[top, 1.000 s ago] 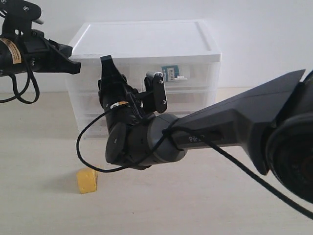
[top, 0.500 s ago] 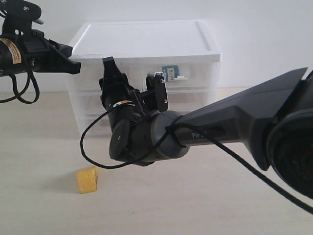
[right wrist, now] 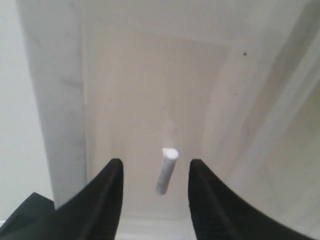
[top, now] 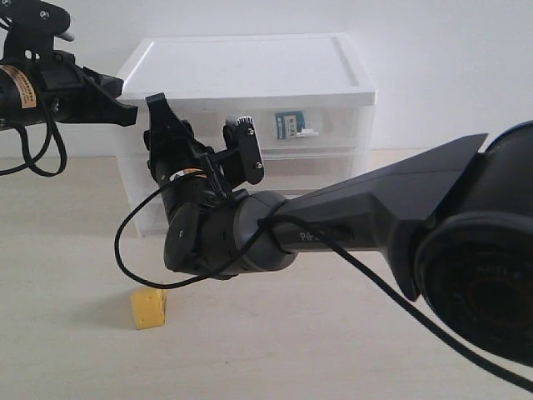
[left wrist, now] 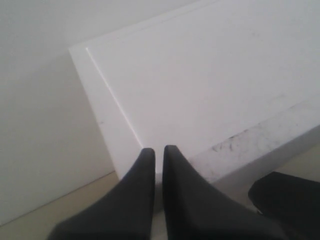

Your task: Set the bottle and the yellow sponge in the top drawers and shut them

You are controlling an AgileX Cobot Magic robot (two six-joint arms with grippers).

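The yellow sponge (top: 148, 308) lies on the table in front of the cabinet's left side. The bottle (top: 287, 125) shows through the translucent front of the right top drawer (top: 333, 125), which looks closed. My right gripper (top: 198, 125) reaches across and faces the left top drawer (right wrist: 150, 90). It is open, and that drawer's white clip handle (right wrist: 166, 172) sits between its fingers (right wrist: 111, 180) without touching either. My left gripper (left wrist: 158, 150) is shut on nothing and hovers by the cabinet's top left corner (left wrist: 85, 50).
The white-topped cabinet (top: 250, 62) stands against the back wall, with two full-width drawers (top: 333, 171) under the top ones. The right arm's thick body (top: 350, 221) crosses the middle of the exterior view. The left arm (top: 50, 83) is at upper left.
My right gripper has moved slightly left across the cabinet front, near the left top drawer. The left arm and the sponge have not moved.
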